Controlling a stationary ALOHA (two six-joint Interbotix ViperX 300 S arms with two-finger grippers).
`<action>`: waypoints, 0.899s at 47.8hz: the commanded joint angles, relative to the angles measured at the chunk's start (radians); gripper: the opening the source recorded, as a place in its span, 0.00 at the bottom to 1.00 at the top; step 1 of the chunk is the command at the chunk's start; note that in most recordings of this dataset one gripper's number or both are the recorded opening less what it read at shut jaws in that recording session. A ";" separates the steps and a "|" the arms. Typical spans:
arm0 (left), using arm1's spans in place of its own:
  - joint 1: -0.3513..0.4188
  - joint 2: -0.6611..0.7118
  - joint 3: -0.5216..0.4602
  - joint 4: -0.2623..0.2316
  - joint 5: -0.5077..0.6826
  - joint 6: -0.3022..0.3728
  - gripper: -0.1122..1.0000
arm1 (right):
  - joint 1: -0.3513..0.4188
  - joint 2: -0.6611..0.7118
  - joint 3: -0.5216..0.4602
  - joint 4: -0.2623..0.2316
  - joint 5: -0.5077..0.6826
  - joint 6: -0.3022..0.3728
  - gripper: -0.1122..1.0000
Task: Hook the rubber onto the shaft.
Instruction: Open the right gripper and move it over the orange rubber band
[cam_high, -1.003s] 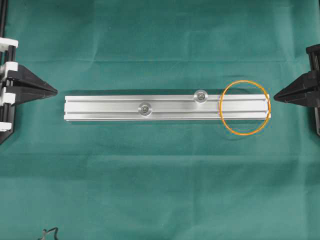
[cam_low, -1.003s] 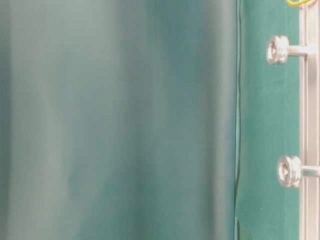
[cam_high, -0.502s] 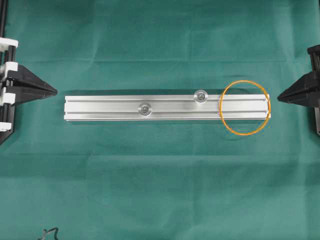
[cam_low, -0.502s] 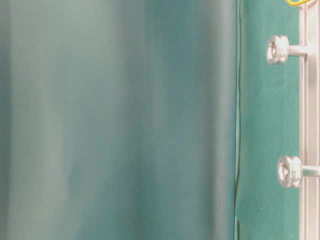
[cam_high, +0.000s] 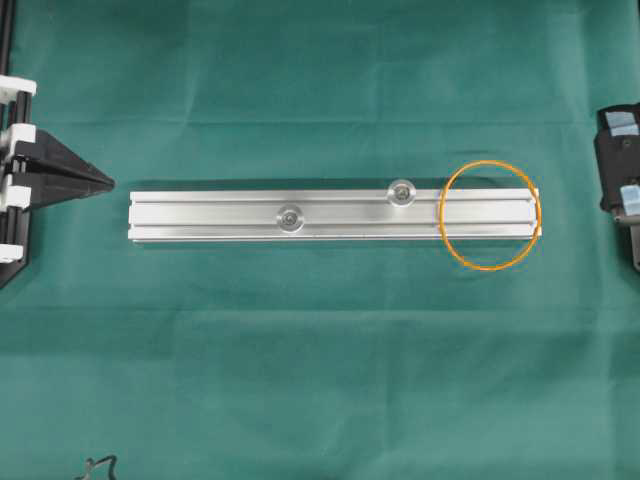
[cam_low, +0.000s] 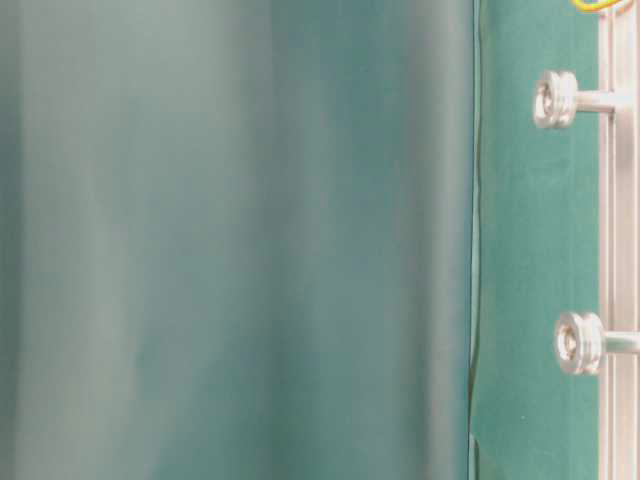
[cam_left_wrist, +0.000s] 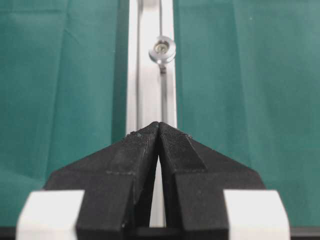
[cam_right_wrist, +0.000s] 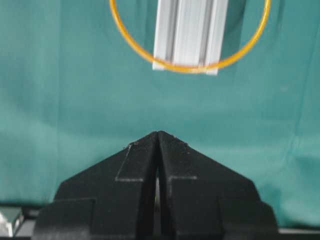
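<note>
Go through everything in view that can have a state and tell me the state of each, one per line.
rubber band: lying loose over the rail's right end, not hooked on any shaft, not held
aluminium rail: flat on the green cloth
two shafts: upright on the rail, bare
left gripper: shut, empty
right gripper: shut, empty, short of the band

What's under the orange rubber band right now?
The rubber band lies draped across the aluminium rail at its right end; its arcs overhang the green cloth. Nothing else shows beneath it.
</note>
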 joint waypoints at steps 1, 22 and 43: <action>0.000 0.008 -0.031 0.003 -0.003 -0.003 0.10 | -0.002 0.012 -0.034 0.000 0.025 0.002 0.12; 0.000 0.009 -0.031 0.003 -0.003 -0.003 0.10 | -0.002 0.021 -0.032 -0.014 0.032 0.000 0.12; 0.000 0.008 -0.031 0.003 -0.003 -0.003 0.10 | -0.002 0.021 -0.034 -0.015 0.032 -0.002 0.37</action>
